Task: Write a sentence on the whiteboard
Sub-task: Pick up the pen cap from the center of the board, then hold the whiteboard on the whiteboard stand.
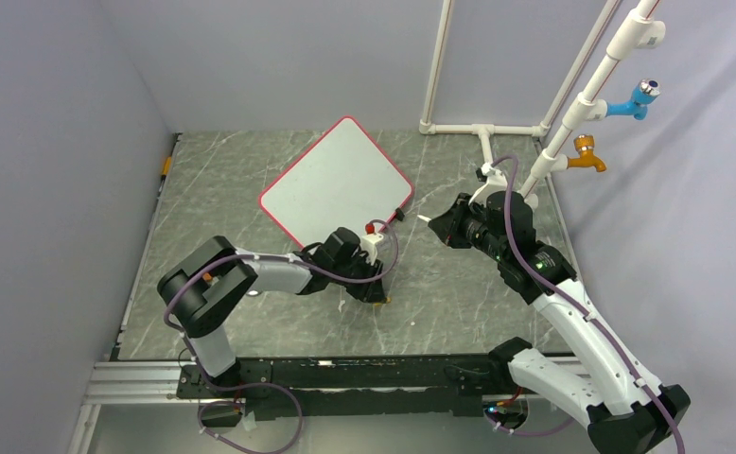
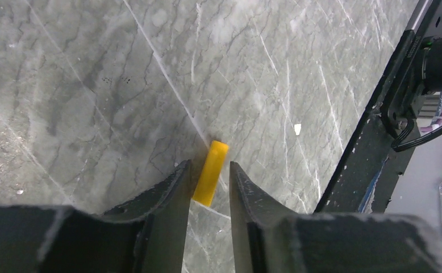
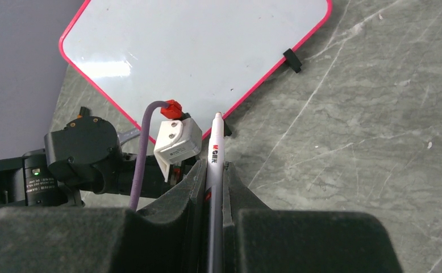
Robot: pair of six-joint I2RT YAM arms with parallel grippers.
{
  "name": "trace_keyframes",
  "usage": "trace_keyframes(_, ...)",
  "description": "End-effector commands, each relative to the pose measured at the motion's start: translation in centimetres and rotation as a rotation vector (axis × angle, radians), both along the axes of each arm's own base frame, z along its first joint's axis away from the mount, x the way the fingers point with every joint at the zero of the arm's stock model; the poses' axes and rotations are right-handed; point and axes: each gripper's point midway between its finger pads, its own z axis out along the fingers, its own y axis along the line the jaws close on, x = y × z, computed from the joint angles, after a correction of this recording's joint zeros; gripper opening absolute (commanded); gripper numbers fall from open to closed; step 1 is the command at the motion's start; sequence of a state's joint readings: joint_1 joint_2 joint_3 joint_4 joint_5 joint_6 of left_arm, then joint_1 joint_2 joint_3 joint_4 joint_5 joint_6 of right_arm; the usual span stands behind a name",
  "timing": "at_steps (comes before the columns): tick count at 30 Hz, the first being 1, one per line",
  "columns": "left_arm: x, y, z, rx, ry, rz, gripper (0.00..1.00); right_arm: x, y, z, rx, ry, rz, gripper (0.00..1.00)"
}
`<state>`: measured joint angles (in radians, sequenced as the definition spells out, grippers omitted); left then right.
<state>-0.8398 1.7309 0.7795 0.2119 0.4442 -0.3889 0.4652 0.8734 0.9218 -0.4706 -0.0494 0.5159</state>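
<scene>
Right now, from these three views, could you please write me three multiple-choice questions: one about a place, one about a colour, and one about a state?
1. Where does the yellow cap lie?
A in a cup
B on the table, between the fingers of the left pincer
C on a shelf

2. What colour borders the board?
A blue
B green
C red

3. The right pincer is:
A open and empty
B shut on a pen
C out of view

Answers:
1 B: the left wrist view shows the cap on the stone-patterned top, with a finger on each side of it.
2 C: a thin red edge runs around the white surface.
3 B: the right wrist view shows the white pen clamped between both fingers.
</scene>
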Motion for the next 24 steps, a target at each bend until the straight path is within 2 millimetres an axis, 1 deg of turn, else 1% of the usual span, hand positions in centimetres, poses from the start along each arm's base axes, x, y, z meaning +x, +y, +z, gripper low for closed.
trace_keyframes(1,0.4,-0.4,1.3,-0.043,-0.053,0.010,0.38,0.4,-0.2,1.6,0.009,-0.049,-0.014,0.00)
trace_keyframes(7,0.4,0.2,1.8,-0.039,-0.082,0.013,0.49,0.4,-0.1,1.5,0.012,-0.045,-0.014,0.00)
trace_keyframes(10,0.5,0.5,2.8,-0.041,-0.109,0.018,0.52,0.3,-0.1,1.4,0.013,-0.044,-0.014,0.00)
trace_keyframes(15,1.3,1.4,5.2,-0.017,-0.190,0.036,0.55,0.3,-0.3,1.3,0.002,-0.044,-0.016,0.00)
trace_keyframes(18,1.8,1.9,7.7,-0.012,-0.255,0.047,0.59,0.2,-0.5,1.4,-0.002,-0.049,-0.019,0.00)
trace_keyframes(20,2.1,2.5,9.5,-0.003,-0.300,0.051,0.68,0.2,-0.5,1.5,0.001,-0.053,-0.020,0.00)
trace_keyframes(21,2.3,2.7,10.5,-0.002,-0.330,0.055,0.81,0.1,-0.5,1.5,0.003,-0.054,-0.020,0.00)
trace_keyframes(22,2.5,3.2,11.2,0.012,-0.349,0.061,0.91,0.1,-0.5,1.5,0.005,-0.054,-0.020,0.00)
trace_keyframes(23,2.7,3.6,12.1,0.022,-0.380,0.068,0.98,0.1,-0.4,1.4,0.008,-0.053,-0.017,0.00)
trace_keyframes(24,3.0,4.0,13.0,0.027,-0.406,0.080,0.99,0.0,-0.3,1.4,0.010,-0.052,-0.014,0.00)
